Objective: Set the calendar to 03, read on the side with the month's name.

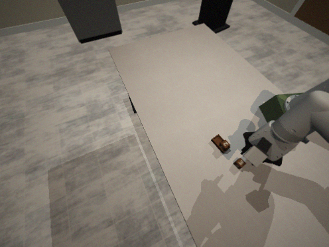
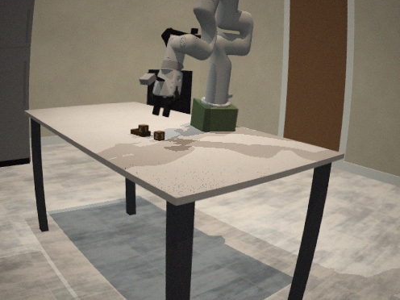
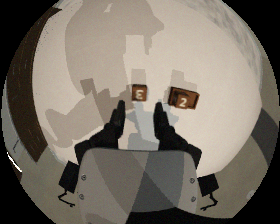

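Observation:
The brown tray (image 1: 216,141) (image 2: 135,132) (image 3: 194,94) lies on the table. One brown cube (image 1: 225,144) (image 2: 143,128) (image 3: 182,101) is in one end of the tray, with a pale 2 on its top; the tray's other end holds no cube. A second brown cube (image 1: 239,163) (image 2: 159,135) (image 3: 139,93) stands on the table beside the tray, apart from it. Its top digit looks like a 3, seen mirrored or turned in the wrist view. My gripper (image 2: 161,114) (image 3: 139,108) is open and empty, well above the table. The month's name cannot be read.
The table (image 1: 186,92) (image 2: 89,124) carries the green base block (image 1: 272,108) (image 2: 219,119) of the arm, behind the tray and the loose cube. Shadows of the arm fall across the table near the cube.

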Robot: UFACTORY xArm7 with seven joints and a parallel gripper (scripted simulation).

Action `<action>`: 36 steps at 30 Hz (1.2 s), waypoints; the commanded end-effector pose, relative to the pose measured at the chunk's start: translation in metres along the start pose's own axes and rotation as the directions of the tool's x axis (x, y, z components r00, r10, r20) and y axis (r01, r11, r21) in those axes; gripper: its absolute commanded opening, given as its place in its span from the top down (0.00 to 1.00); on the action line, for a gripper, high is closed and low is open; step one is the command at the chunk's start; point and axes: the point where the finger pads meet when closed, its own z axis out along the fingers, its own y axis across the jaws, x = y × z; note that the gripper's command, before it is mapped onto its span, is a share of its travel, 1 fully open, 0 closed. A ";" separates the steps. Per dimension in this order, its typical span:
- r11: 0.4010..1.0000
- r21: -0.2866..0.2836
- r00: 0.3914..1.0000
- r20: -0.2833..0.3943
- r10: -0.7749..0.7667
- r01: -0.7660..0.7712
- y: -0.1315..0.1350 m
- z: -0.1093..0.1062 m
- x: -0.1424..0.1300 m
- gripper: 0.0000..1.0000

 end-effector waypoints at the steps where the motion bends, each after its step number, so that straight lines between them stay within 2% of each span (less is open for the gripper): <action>1: 1.000 -0.004 0.998 -0.061 -0.002 0.002 -0.001 0.000 0.001 0.53; 19: 1.000 -0.005 0.995 -0.096 -0.003 0.003 -0.002 0.001 0.001 0.53; 36: 1.000 -0.006 0.980 -0.200 -0.004 0.003 -0.003 0.001 0.000 0.53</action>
